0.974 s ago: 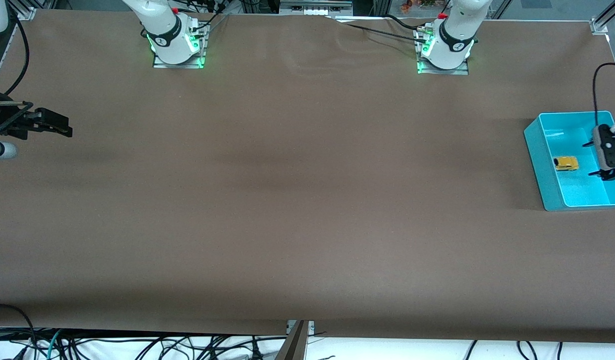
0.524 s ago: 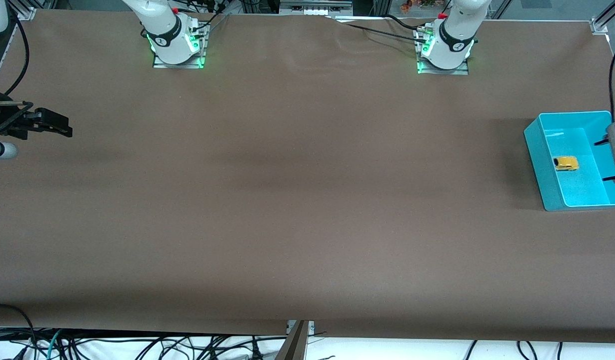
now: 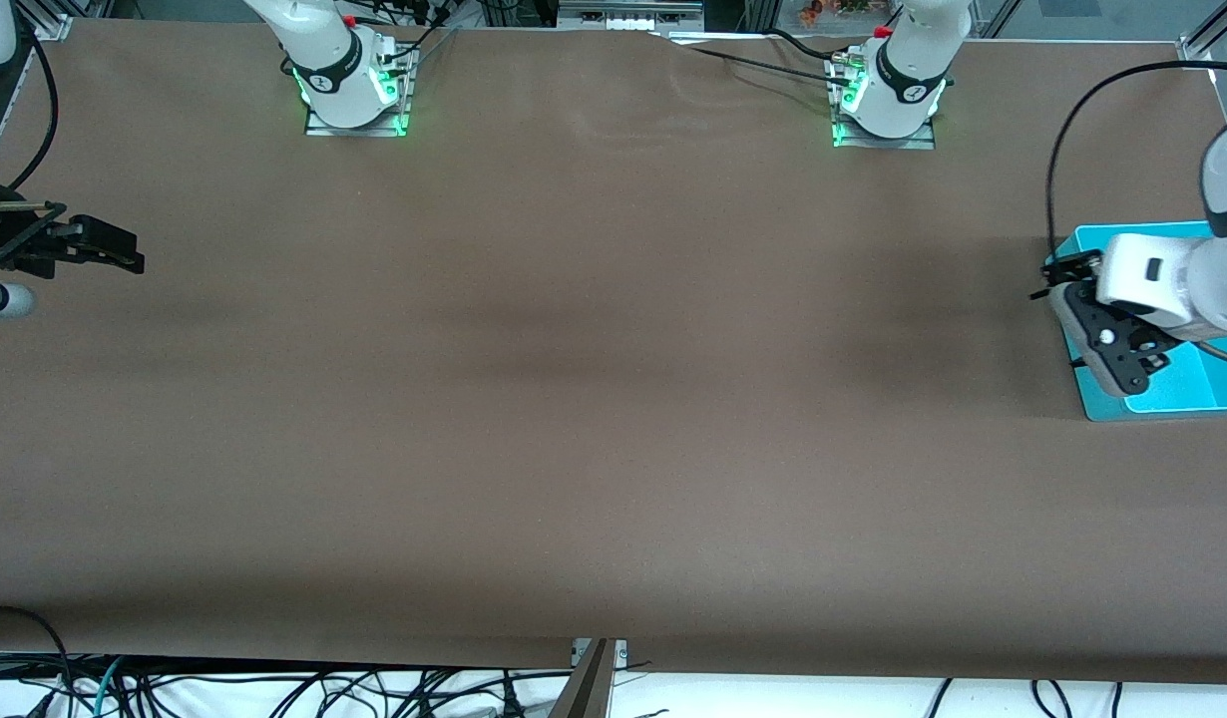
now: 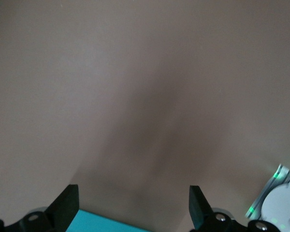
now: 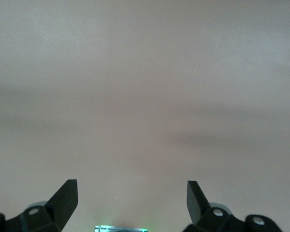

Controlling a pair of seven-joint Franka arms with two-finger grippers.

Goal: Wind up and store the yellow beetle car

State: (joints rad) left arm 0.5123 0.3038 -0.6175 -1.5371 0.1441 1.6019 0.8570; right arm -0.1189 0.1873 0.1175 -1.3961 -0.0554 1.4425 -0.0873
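Note:
The yellow beetle car is hidden in every view; my left arm covers the part of the teal bin where it lay. My left gripper hangs over the bin's rim on the side toward the table's middle, open and empty. In the left wrist view its fingers stand wide apart over brown table, with a corner of the bin between them. My right gripper waits at the right arm's end of the table, open and empty, and it also shows in the right wrist view.
The bin sits at the left arm's end of the brown table. The arm bases stand along the table's edge farthest from the front camera. A grey cylinder lies by the right gripper. Cables hang along the nearest edge.
My left arm has swung from the bin's outer end back over the bin toward the table's middle, and now covers the car that lay in plain sight. The right arm has not moved.

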